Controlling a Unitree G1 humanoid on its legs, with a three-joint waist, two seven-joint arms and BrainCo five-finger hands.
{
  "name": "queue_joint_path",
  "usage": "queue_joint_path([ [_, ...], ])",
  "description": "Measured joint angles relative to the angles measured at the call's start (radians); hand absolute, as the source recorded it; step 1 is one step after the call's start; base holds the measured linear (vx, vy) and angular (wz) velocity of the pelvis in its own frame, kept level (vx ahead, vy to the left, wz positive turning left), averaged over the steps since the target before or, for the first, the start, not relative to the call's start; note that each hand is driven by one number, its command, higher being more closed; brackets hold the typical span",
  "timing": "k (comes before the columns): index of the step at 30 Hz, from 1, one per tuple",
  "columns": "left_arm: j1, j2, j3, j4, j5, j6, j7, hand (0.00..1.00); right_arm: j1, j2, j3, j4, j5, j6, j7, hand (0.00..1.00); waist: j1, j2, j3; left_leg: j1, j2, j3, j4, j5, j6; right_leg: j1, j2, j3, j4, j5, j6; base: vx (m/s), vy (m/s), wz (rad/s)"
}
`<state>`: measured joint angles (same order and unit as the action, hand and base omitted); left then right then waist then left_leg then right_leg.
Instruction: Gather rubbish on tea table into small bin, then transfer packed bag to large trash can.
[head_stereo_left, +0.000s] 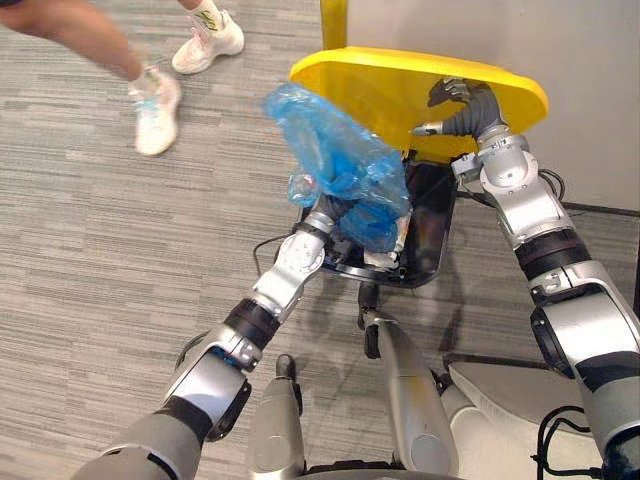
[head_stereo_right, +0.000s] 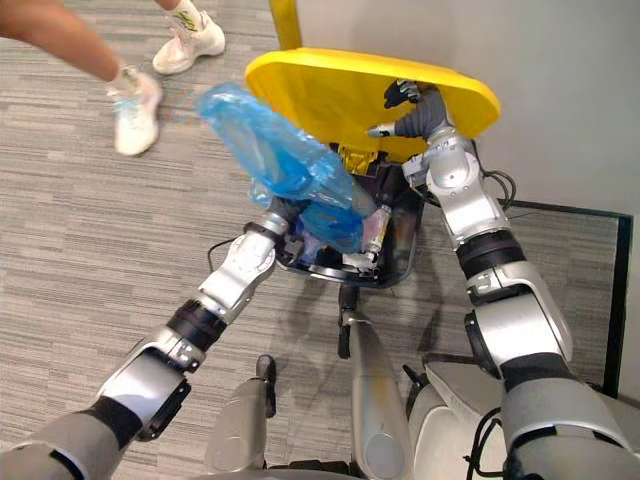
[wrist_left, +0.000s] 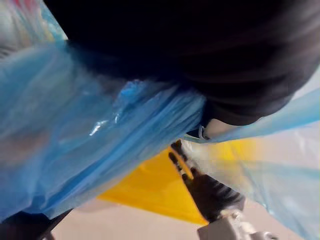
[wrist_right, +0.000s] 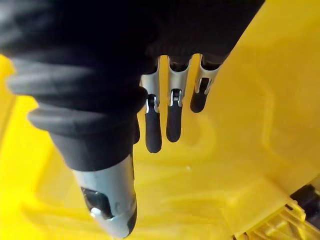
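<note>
A person's blurred legs (head_stereo_left: 70, 35) in white shoes (head_stereo_left: 155, 110) cross the grey ribbed floor (head_stereo_left: 100, 260). The left hand (head_stereo_left: 330, 212) is buried under the crumpled, half-transparent blue bag (head_stereo_left: 335, 155), with its fingers closed. The bag hangs over the left rim of the dark large trash can (head_stereo_left: 437, 225). The right hand (head_stereo_left: 465, 108) lays straight fingers on the can's smooth, rounded yellow lid (head_stereo_left: 380, 85), which stands raised.

Most of the left hand (head_stereo_left: 328, 212) is buried under the crumpled translucent blue plastic bag (head_stereo_left: 340, 160). The bag also covers much of the black plastic bin (head_stereo_left: 437, 215) below the raised yellow lid (head_stereo_left: 400, 90). Scraps at the bin's near rim are too small to identify. The top edge cuts off a person's blurred legs (head_stereo_left: 80, 35).
</note>
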<state>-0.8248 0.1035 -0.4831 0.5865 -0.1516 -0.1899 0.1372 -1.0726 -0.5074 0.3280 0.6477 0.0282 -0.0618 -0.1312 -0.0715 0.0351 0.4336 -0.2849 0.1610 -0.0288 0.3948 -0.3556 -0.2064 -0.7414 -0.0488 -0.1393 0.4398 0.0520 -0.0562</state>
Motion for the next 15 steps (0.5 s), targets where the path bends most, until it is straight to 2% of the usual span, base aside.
queue_joint_path([
  [4, -0.053, -0.064, -0.018, 0.111, 0.04, 0.03, -0.001, 1.0, -0.011, 0.052, 0.003, -0.057, -0.003, 0.003, -0.004, 0.0, -0.001, -0.001, 0.001, -0.046, 0.021, 0.048, 0.04, -0.016, -0.006, -0.052, 0.016, 0.008, 0.003, 0.005, -0.004, 0.05, -0.016, -0.15],
  [9, -0.066, -0.084, -0.016, 0.166, 0.04, 0.03, -0.007, 1.0, -0.022, 0.086, 0.004, -0.13, -0.003, 0.003, -0.024, 0.0, -0.005, -0.003, 0.016, -0.106, 0.041, 0.1, 0.112, -0.047, -0.004, -0.102, 0.025, 0.022, 0.022, 0.005, -0.003, 0.01, 0.026, -0.13],
  [10, -0.066, -0.084, -0.015, 0.172, 0.047, 0.031, -0.008, 0.0, -0.027, 0.092, 0.004, -0.132, -0.003, 0.003, -0.024, 0.0, -0.006, -0.003, 0.019, -0.11, 0.042, 0.102, 0.114, -0.049, -0.004, -0.106, 0.025, 0.024, 0.022, 0.006, -0.003, 0.01, 0.053, -0.07],
  [15, -0.065, -0.113, 0.092, 0.213, 0.154, 0.056, 0.0, 0.0, -0.052, 0.126, 0.004, -0.196, -0.004, 0.002, -0.041, 0.0, -0.012, -0.002, 0.034, -0.179, 0.057, 0.12, 0.169, -0.07, -0.002, -0.164, 0.025, 0.024, 0.04, 0.006, -0.003, 0.01, 0.033, -0.02],
])
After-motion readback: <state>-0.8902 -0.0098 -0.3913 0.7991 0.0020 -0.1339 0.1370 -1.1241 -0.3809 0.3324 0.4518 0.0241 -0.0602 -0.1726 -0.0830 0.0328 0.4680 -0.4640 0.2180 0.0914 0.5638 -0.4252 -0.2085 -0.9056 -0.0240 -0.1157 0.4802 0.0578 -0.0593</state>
